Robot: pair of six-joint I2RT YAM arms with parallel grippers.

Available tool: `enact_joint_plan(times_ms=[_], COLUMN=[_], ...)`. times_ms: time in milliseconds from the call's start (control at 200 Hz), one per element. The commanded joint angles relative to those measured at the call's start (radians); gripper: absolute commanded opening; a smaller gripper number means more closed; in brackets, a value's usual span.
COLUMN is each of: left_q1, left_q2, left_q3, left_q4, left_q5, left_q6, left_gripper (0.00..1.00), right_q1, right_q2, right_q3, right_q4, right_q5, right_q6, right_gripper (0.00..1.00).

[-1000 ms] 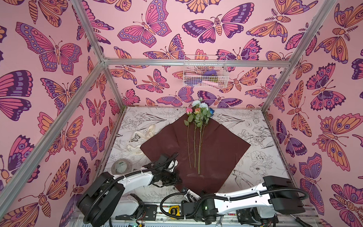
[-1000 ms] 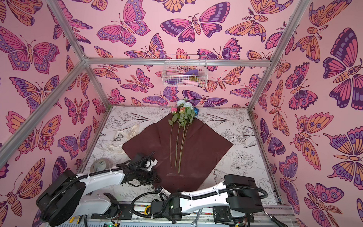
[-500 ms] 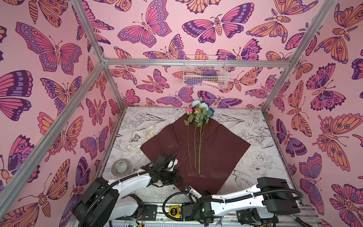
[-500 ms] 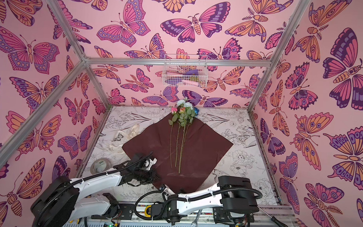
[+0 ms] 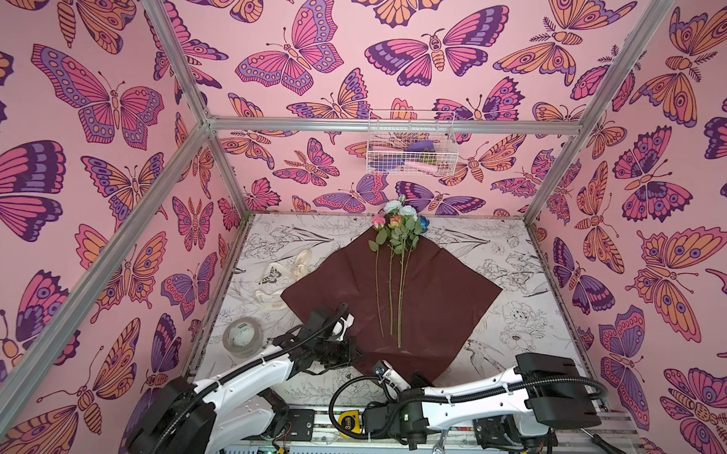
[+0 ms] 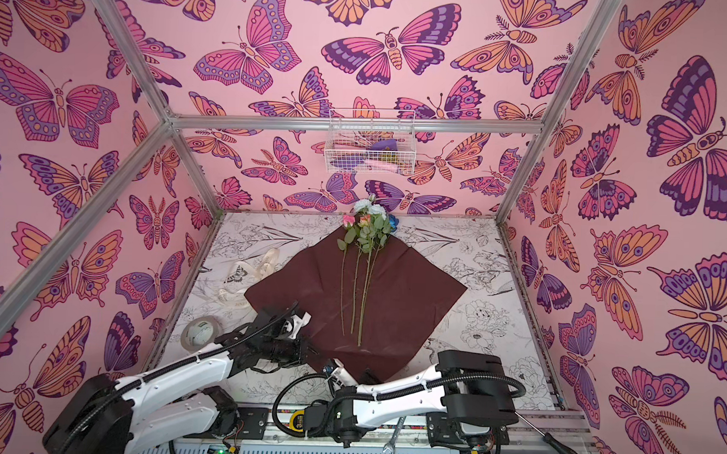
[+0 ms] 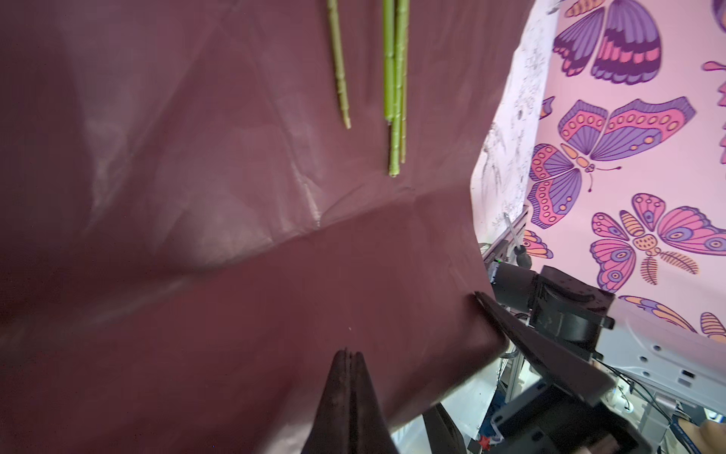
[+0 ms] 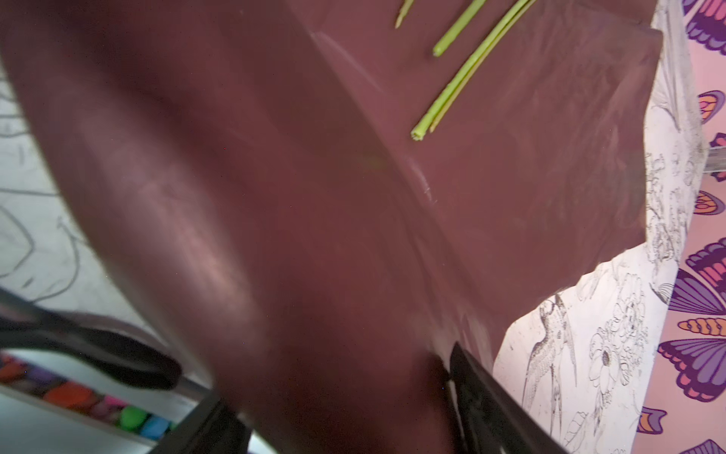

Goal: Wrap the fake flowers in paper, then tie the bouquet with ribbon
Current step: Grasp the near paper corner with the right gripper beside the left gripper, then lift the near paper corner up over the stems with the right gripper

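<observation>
at the near corner of the glossy dark red wrapping paper (image 5: 443, 289), left gripper (image 7: 347, 351) seems clenched on it, right gripper (image 8: 312, 361) gapes astride; green-stemmed fake roses (image 5: 399, 235) lie mid-sheet. fold slowly, without shifting stems.

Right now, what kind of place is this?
Probably a robot test booth, not a flower shop: butterfly-print walls on a metal frame, two robot arms, and a tape measure by their base.

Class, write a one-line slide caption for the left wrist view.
Shut left pincer against creased dark red wrapping paper; green stem ends lie beyond.
</observation>
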Motion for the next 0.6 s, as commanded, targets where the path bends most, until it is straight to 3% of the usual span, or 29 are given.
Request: enact_joint_plan(times_ms=[0,245,596], left_q1=[0.004,0.004,0.004], left_q2=[-0.061,-0.189,-0.255], left_q3=[-0.001,0.0,-0.003], left_q4=[-0.106,-0.221,-0.268], left_q5=[-0.039,-0.114,-0.166], left_q6=[-0.008,-0.016,-0.018], left_gripper=[0.01,0.03,0.03], right_q1=[-0.017,-0.077,-0.208], right_q2=[-0.004,-0.005,-0.033], right_q3=[0.036,0.052,0.039], right_q4=[-0.032,-0.02,0.114], right_q5=[0.069,0.12,0.105], right_q6=[0.028,-0.022,-0.165], right_gripper=[0.83,0.91,0.94])
